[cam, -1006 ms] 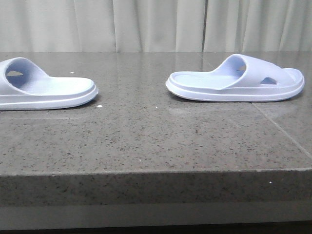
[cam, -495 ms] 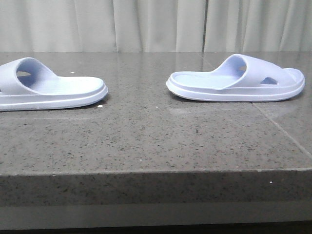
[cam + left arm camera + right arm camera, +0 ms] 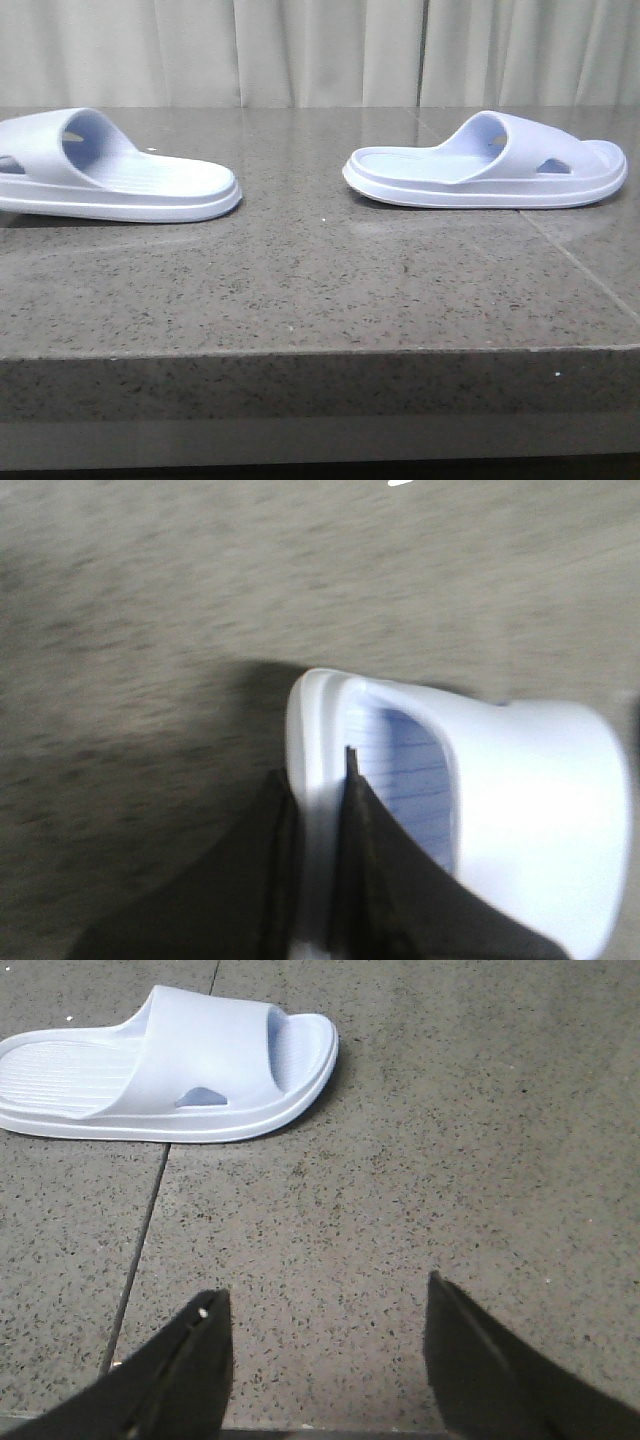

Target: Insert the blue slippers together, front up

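Observation:
Two pale lavender-blue slippers are on the dark speckled table (image 3: 320, 290). The left slipper (image 3: 130, 185) is at the front view's left edge, partly cut off, heel end pointing right. In the left wrist view my left gripper (image 3: 318, 780) is shut on that slipper's toe-end rim, one finger outside and one inside on the ribbed footbed. The right slipper (image 3: 480, 170) lies flat at the right, toe to the right. My right gripper (image 3: 325, 1290) is open and empty over bare table, well short of the right slipper (image 3: 180, 1060). Neither gripper shows in the front view.
A pale curtain (image 3: 320, 50) hangs behind the table. The table's front edge (image 3: 320, 350) runs across the lower part of the front view. A thin seam (image 3: 140, 1250) in the tabletop runs past the right slipper.
The left slipper has slid to the right, further into the front view, held by my left gripper. The right slipper has not moved.

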{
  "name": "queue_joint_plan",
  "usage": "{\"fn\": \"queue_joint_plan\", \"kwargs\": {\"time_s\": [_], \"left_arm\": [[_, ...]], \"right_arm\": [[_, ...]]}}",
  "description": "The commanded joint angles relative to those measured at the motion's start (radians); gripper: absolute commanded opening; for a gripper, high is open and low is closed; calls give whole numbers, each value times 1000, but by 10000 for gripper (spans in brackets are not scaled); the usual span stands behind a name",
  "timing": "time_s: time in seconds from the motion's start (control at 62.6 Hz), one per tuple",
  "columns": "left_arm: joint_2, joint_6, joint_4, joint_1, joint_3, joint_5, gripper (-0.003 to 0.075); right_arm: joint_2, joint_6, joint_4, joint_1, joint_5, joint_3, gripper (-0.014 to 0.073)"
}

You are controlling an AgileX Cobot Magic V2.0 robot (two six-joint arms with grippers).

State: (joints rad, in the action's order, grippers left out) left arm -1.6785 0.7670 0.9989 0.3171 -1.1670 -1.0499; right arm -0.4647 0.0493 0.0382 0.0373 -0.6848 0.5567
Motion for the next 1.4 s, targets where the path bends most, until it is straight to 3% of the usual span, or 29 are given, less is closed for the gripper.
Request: {"fn": "queue_joint_plan", "kwargs": {"time_s": [0.0,0.208,0.383,0.686,1.006,1.213,1.389], "left_arm": [[84,72,185,-9,-10,-89,-20],[155,184,369,-48,138,-105,-20],[160,205,426,-124,218,9,-20],[160,209,428,-236,226,105,-20],[160,209,426,-240,226,114,-20],[160,209,424,-240,226,116,-20],[160,209,421,-240,226,116,-20]], "right_arm": [[-13,-4,-12,-6,63,30,449],[-13,-4,-12,-6,63,30,449],[-13,-4,-12,-6,63,30,449],[-13,-4,-6,-6,127,30,449],[-24,-4,14,-6,184,37,449],[-221,5,13,-43,52,148,449],[-453,5,26,-188,-36,275,449]]}}
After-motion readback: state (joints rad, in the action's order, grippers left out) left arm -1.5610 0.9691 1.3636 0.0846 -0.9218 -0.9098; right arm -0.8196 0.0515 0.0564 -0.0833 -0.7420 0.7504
